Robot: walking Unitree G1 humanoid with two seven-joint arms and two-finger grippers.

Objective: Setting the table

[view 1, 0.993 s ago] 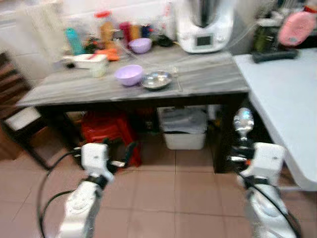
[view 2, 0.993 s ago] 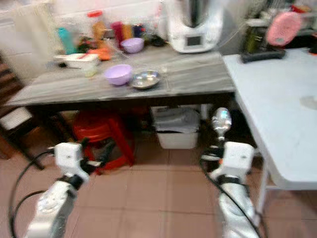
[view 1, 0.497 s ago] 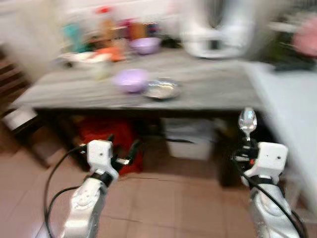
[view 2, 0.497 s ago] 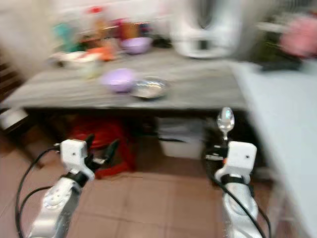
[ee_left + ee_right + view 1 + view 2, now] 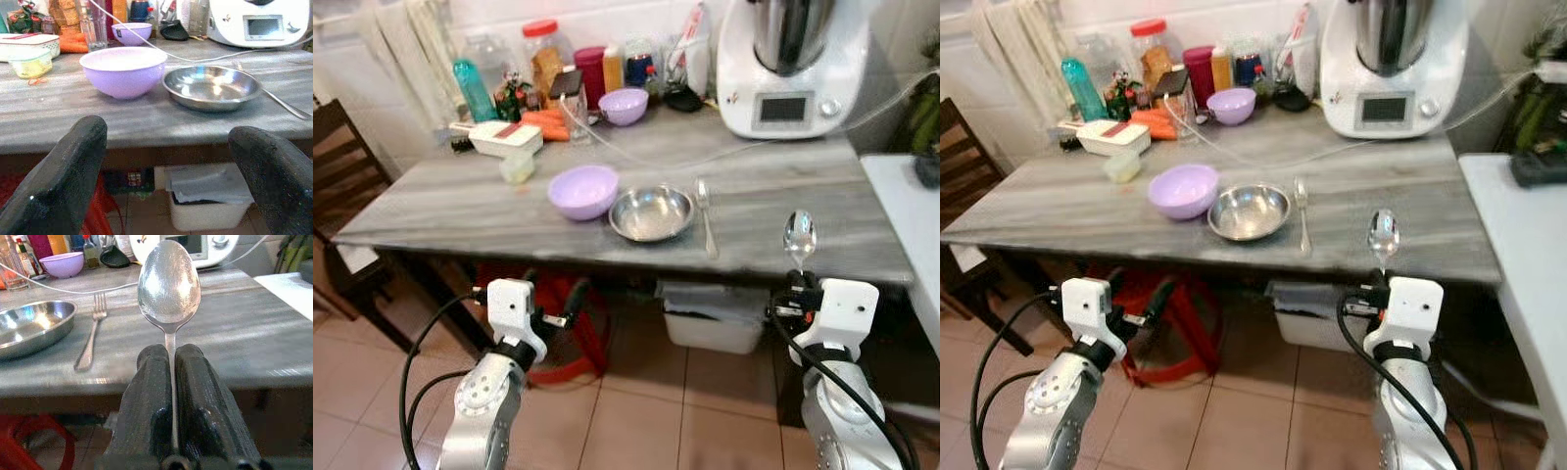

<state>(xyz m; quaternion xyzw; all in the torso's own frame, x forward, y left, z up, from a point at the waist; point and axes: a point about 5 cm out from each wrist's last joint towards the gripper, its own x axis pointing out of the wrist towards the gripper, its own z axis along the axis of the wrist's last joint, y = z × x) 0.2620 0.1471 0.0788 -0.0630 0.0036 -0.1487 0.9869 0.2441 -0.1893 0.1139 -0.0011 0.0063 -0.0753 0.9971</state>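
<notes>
Camera closer to desk (image 5: 431,211) than before; grey streaked top. Right end effector (image 5: 171,363) clamped on steel spoon (image 5: 799,238), bowl upright, just before front edge. Left end effector (image 5: 161,161) wide apart, empty, before edge. Fork (image 5: 705,215) just right of round metal dish (image 5: 651,212).

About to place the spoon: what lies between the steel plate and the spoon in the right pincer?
A fork lies on the grey tabletop, just right of the steel plate, between it and the held spoon; eye views show it.

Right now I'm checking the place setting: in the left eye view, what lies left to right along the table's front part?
Large purple bowl → steel dish → fork → spoon, held upright by the right gripper at the table's front edge.
</notes>
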